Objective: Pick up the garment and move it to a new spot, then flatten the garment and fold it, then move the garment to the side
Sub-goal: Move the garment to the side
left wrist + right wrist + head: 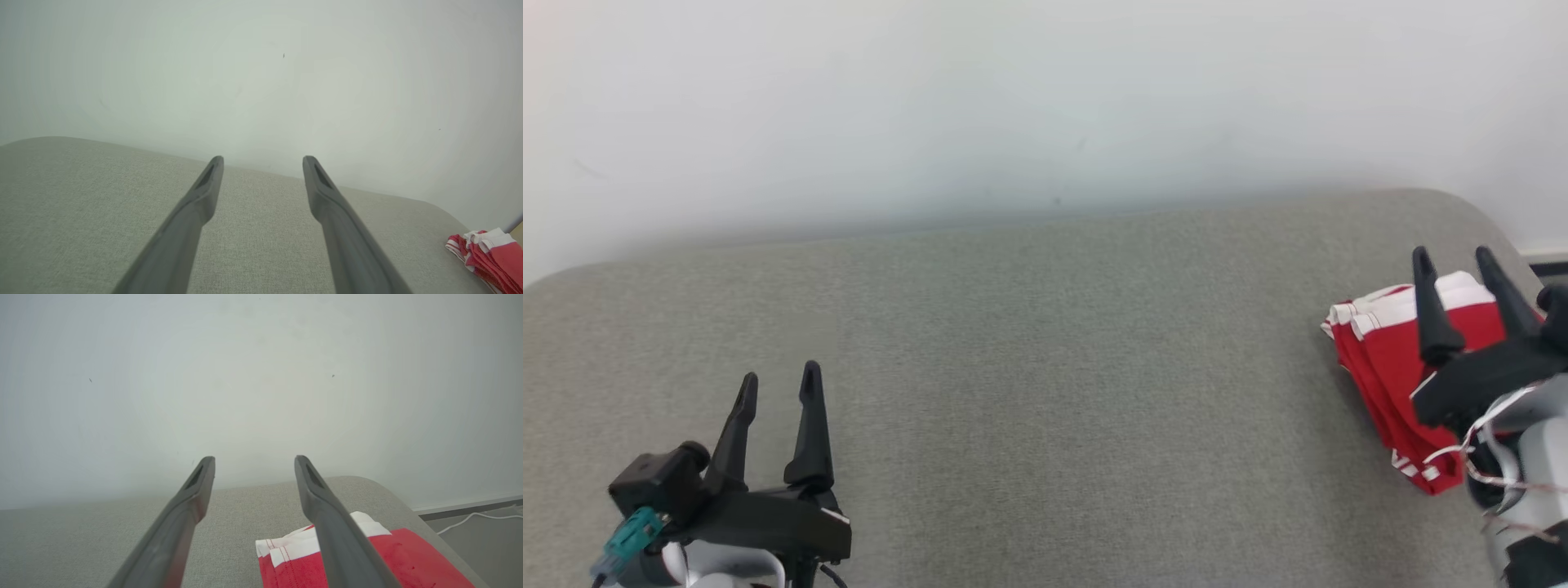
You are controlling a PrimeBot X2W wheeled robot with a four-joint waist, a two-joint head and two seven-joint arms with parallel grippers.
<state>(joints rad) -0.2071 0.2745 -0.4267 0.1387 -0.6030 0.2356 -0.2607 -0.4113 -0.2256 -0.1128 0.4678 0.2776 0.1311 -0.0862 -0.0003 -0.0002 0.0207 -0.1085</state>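
The garment (1388, 371) is a red piece with white bands, folded into a compact stack at the right end of the grey cushioned surface (1045, 351). It shows too in the left wrist view at the lower right as the garment (490, 255), and under the right fingers as the garment (392, 555). My right gripper (1454, 257) hovers over the garment's near right part, open, nothing between its fingers. My left gripper (778, 380) stands open at the lower left above bare fabric, far from the garment.
A pale wall (1045, 106) rises behind the cushioned surface. The surface rounds off at its right end, where a strip of floor with a white cable (482, 518) lies beyond. Bare grey fabric stretches between the two grippers.
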